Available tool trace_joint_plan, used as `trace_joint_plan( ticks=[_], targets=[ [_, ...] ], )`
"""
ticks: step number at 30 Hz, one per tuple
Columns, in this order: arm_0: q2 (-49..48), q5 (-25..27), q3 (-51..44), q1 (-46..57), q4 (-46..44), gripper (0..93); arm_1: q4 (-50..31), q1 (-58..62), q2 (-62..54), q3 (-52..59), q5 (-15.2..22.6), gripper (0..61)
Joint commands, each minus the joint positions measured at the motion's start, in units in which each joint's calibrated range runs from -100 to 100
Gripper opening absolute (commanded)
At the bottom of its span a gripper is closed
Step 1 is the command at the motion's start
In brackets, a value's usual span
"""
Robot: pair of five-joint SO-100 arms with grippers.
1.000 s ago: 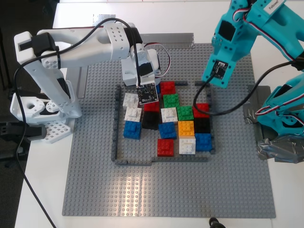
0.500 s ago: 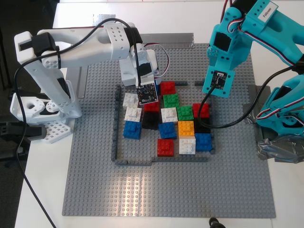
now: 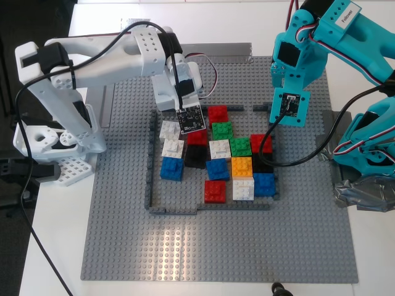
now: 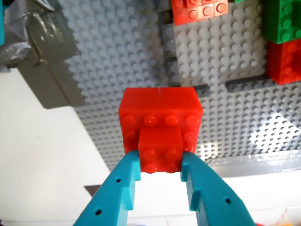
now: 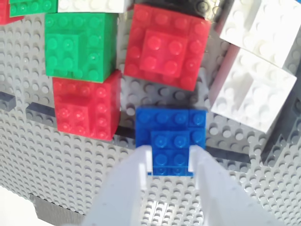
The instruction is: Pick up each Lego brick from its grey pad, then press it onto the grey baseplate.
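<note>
Gripping a red brick [image 4: 160,127] between its teal fingers [image 4: 123,188], the first gripper [image 4: 160,162] hangs over the grey baseplate [image 3: 123,246] toward two o'clock in the exterior view, its teal arm [image 3: 321,43] reaching in from that view's right. The second gripper [image 5: 170,157], on the white arm [image 3: 99,61] from the exterior view's left, pinches a blue brick [image 5: 171,139] between white fingers [image 5: 127,183], low over the plate near its centre, toward eleven o'clock of the brick cluster [image 3: 216,160]. That cluster of red, green, white, blue, black and orange bricks sits on the plate inside a low dark wall [image 3: 150,179]. In the second wrist view the blue brick lies just beside a red brick [image 5: 87,106] and a white one [image 5: 256,92]. Crumpled silver tape [image 3: 361,194] lies at three o'clock, off the plate's edge.
</note>
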Motion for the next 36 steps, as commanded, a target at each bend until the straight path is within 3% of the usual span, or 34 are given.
trace_joint_plan(
  ticks=[1,13,15,20,36],
  targets=[
    [-2.0,0.4,-0.6,-0.4,0.7,0.0,-1.6,1.7,-5.3,-1.7,0.9,0.3],
    [-2.1,2.2,-0.8,-0.4,0.7,0.0,-1.7,3.0,-5.6,-0.5,1.4,0.8],
    [-2.1,2.2,-0.8,-0.4,0.7,0.0,-1.8,3.0,-5.5,-0.4,1.3,6.9],
    [-2.1,2.2,-0.8,-0.5,0.7,0.0,-1.6,3.1,-5.4,-0.4,1.1,13.5],
    [-1.3,2.2,0.0,-2.9,-3.5,0.0,3.9,1.7,-7.3,-4.5,2.2,12.9]
  ],
)
